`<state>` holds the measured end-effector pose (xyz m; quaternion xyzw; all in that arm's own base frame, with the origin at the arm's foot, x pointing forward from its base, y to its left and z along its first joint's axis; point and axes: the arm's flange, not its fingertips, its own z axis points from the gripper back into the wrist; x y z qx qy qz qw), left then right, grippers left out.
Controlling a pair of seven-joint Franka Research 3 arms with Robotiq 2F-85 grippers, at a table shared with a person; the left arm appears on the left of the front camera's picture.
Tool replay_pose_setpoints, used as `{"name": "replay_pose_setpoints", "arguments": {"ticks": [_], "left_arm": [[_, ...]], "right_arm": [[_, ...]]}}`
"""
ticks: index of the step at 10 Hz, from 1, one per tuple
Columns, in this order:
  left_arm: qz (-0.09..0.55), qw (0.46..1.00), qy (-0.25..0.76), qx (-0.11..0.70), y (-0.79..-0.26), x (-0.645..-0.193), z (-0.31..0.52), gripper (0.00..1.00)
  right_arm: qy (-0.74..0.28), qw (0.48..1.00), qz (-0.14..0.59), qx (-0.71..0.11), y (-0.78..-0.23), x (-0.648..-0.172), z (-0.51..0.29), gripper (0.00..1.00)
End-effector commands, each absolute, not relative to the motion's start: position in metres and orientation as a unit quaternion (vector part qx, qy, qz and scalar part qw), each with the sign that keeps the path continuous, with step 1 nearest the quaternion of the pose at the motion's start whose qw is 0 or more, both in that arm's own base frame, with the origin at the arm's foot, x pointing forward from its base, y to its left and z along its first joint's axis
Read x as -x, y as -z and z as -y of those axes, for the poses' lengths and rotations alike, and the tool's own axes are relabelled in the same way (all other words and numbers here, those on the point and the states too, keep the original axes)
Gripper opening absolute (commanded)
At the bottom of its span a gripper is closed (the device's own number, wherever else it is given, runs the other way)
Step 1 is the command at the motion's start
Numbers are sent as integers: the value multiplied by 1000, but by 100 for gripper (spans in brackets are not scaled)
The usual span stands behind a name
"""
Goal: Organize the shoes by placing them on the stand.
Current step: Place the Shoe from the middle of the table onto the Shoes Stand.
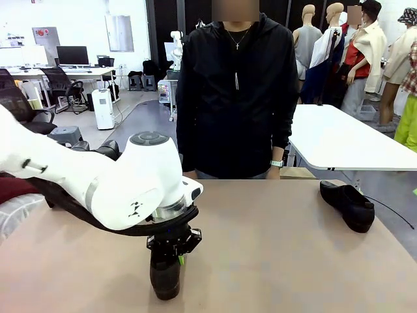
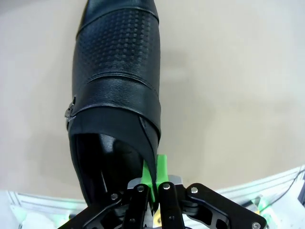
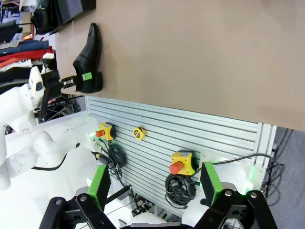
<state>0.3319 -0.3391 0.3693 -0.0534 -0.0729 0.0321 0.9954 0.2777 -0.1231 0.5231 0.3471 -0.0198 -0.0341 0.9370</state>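
A glossy black shoe point(image 1: 165, 280) with a dotted toe panel point(image 2: 119, 71) rests on the tan table near the front edge. My left gripper point(image 1: 177, 259) points down from above and is shut on it. In the left wrist view its green pads point(image 2: 162, 167) pinch the side wall of the shoe's opening between them. A second black shoe point(image 1: 348, 203) lies at the table's right side, apart from both arms. My right gripper point(image 3: 154, 174) hangs open off the table's front, holding nothing. From there the gripped shoe point(image 3: 88, 59) shows far off. The stand shows in part at the top left of the right wrist view.
A person in a black jacket point(image 1: 234, 98) stands at the far edge of the table point(image 1: 273, 248). Below the table's front edge is a slatted metal panel point(image 3: 190, 129) with yellow stop buttons point(image 3: 178, 162) and cables. A white table point(image 1: 345, 140) stands behind on the right.
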Motion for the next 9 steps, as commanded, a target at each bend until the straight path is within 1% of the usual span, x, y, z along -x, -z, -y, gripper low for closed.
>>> {"name": "replay_pose_setpoints", "arguments": {"ticks": [1,4,5,6,7,8,9], "left_arm": [[88,994,-24,64,-415,-294,309,0],[155,986,-33,56,-472,-236,267,0],[176,983,-4,44,-482,-226,251,0],[188,981,18,31,-486,-221,234,0],[160,985,-11,67,-485,-214,219,0],[171,984,-11,38,-490,-226,263,0],[171,984,-11,38,-490,-226,263,0]], "right_arm": [[47,935,22,-350,-526,-278,120,100],[47,935,22,-350,-526,-278,120,100],[47,935,22,-350,-526,-278,120,100],[47,935,22,-350,-526,-278,120,100],[47,935,22,-350,-526,-278,120,100],[47,935,22,-350,-526,-278,120,100],[47,935,22,-350,-526,-278,120,100]]}}
